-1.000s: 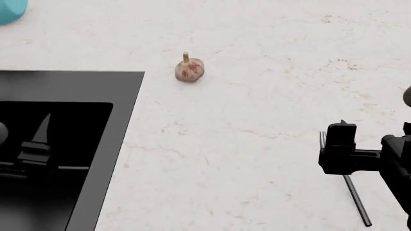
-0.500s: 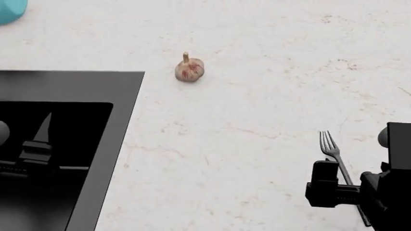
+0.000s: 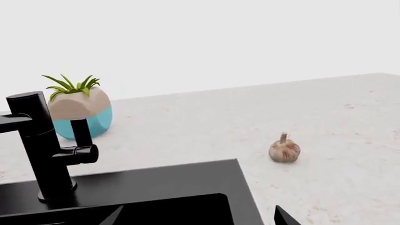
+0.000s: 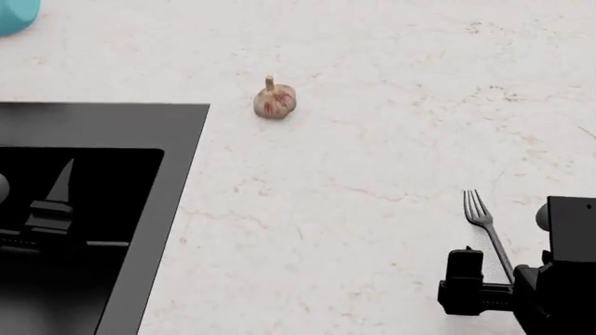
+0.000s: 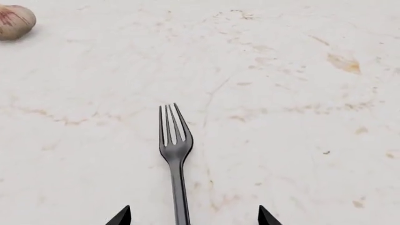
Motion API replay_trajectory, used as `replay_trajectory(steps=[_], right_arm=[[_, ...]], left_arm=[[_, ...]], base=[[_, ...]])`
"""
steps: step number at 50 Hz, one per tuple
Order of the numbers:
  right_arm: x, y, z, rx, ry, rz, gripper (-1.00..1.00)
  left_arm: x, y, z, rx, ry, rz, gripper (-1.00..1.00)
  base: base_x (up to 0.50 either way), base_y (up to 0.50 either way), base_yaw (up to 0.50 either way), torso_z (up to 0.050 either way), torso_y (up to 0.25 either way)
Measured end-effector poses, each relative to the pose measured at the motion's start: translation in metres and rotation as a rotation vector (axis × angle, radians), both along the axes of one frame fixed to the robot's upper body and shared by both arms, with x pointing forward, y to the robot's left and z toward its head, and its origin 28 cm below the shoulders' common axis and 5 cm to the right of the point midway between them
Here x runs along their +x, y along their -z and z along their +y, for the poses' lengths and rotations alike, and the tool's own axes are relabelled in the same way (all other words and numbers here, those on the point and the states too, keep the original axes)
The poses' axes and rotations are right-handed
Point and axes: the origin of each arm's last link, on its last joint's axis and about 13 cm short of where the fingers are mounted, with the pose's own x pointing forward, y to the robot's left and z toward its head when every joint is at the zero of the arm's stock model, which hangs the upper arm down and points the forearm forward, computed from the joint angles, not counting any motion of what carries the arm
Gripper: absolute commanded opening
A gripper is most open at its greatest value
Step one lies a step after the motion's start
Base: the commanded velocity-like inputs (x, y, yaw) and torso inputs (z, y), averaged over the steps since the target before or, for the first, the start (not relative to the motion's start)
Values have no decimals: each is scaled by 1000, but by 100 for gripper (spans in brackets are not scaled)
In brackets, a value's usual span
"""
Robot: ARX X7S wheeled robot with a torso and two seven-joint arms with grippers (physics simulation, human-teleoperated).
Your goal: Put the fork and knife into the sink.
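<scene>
The right gripper (image 5: 190, 220) has its jaws spread, and the two fingertips show at either side of the fork (image 5: 175, 154) handle, which runs straight between them. Over the last second this gripper has drawn back along the fork, from above the tines toward the handle end, so the tines now lie clear ahead of it. That looks like lining up for a grasp on the handle; nothing is pinched yet. The fork lies flat on the counter (image 4: 373, 139) near its right edge, tines pointing away from the robot, well apart from the sink (image 4: 181, 174) at the left edge. The garlic (image 4: 275, 101) sits between them, farther back. The left gripper (image 4: 51, 209) hangs over the basin; its jaws seem parted, though the dark basin makes this hard to judge. No knife is visible.
</scene>
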Motion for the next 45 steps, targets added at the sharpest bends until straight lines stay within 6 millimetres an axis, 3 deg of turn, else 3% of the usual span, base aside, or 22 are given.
replay_trajectory(steps=[1, 21, 33, 45], right_arm=[[1, 0, 0, 1, 0, -2, -100], [1, 1, -4, 3, -30, -11, -100], [-10, -56, 21, -90, -148, -64, -100], [-24, -105, 43, -185, -283, -136, -100]], left_arm=[[0, 0, 0, -1, 0, 0, 100], [-3, -1, -1, -2, 6, -1, 100], [-3, 5, -10, 155, 58, 13, 100], [33, -29, -4, 588, 67, -204, 100]], base=[[20, 20, 4, -17, 0], [20, 20, 5, -16, 0], [23, 22, 0, -10, 0], [0, 4, 0, 0, 0]])
